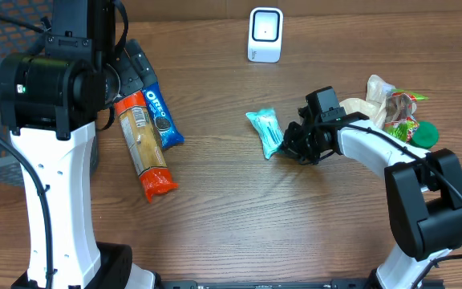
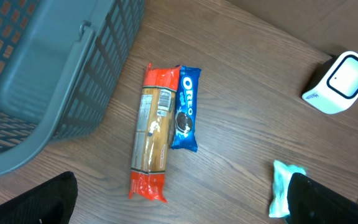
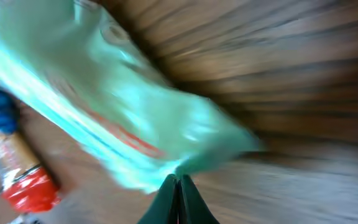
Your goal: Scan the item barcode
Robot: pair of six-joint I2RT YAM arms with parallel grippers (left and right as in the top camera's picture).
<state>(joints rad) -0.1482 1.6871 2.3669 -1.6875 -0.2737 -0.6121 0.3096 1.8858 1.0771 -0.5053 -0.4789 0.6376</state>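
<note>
Teal and crinkly, the packet [image 1: 265, 132] lies near the middle of the tabletop [image 1: 239, 209] and looks light, floppy and slippery, so my right tool [image 1: 289, 146], clamped on its right edge, probably needs a flat, firm pinch there.

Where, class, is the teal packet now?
Overhead, the teal packet is right of centre, in front of the scanner, its edge pinched by the right gripper.

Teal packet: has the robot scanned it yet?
Not yet. Done: the right hand is shut on the teal packet at its edge. In hand: that packet, well short of the white scanner. Left: carrying it there and showing its barcode.
</note>
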